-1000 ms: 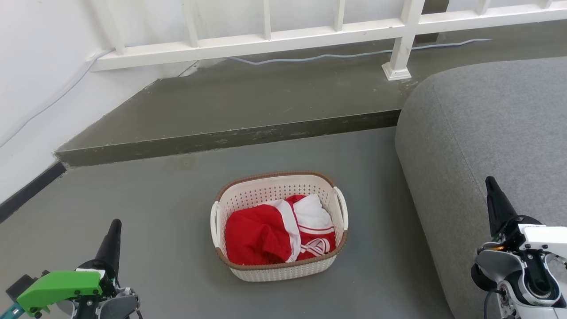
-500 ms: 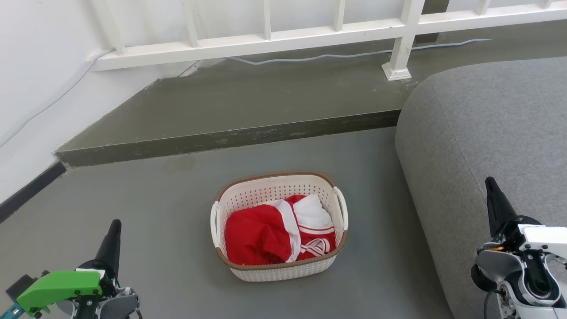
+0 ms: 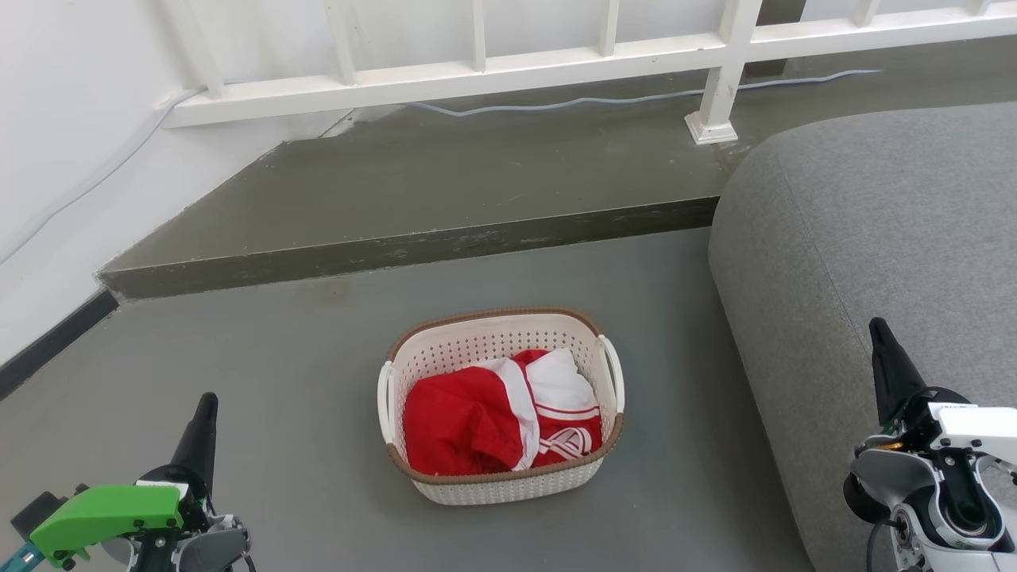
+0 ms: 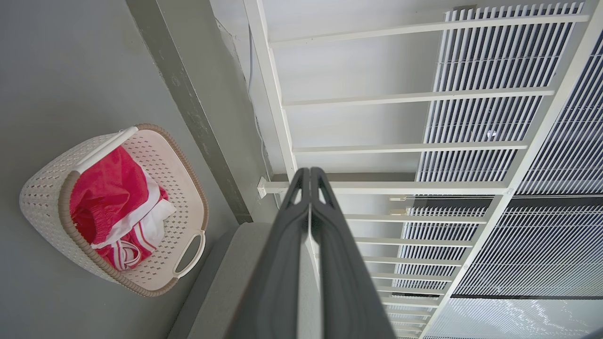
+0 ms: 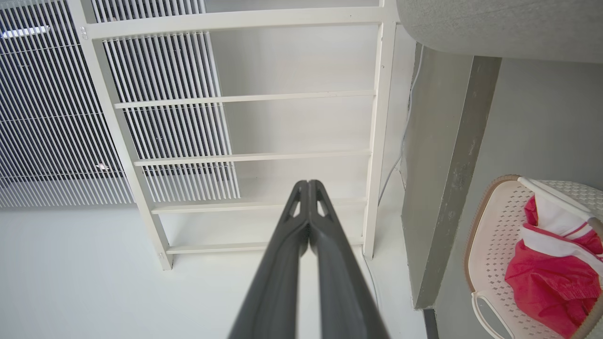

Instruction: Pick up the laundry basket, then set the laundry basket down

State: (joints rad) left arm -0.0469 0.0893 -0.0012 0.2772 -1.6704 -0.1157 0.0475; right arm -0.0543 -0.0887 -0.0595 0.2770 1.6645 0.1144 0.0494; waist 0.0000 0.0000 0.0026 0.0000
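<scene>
Fingers of your left gripper (image 4: 310,170) and right gripper (image 5: 308,182) press together, empty, unmoved since 1 second ago. Between them, the perforated cream laundry basket (image 3: 485,338) with woven-look brown rim sits on smooth grey floor (image 3: 318,357), holding crumpled red-and-white cloth (image 3: 469,421).

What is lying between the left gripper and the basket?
Nothing. In the head view, the stretch between the left gripper and the basket is bare grey floor.

There is 1 laundry basket (image 3: 508,486) with 2 loop handles (image 3: 612,372). There are 2 grippers: left gripper (image 3: 205,413), right gripper (image 3: 883,349).
</scene>
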